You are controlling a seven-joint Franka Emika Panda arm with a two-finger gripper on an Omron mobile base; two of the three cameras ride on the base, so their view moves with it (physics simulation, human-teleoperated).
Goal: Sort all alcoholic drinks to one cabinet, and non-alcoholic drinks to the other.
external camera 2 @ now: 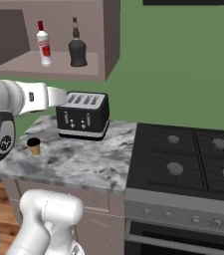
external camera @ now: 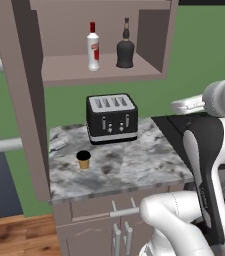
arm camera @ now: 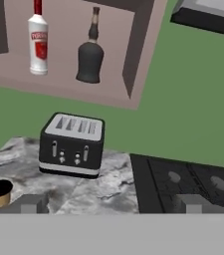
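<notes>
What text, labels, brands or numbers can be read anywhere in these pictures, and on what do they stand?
White bottle on the cabinet shelf: red label with a white word across it, too blurred to read.
Robot arm joint: a small light mark, too small to read.
Black bottle, toaster, cup, stove: no writing visible.

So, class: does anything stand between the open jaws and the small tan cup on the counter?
Nothing visible does. In the hand view the cup stands alone on the marble counter, low on the left, near one fingertip. The toaster sits behind it, off to one side, not in the path.
</notes>
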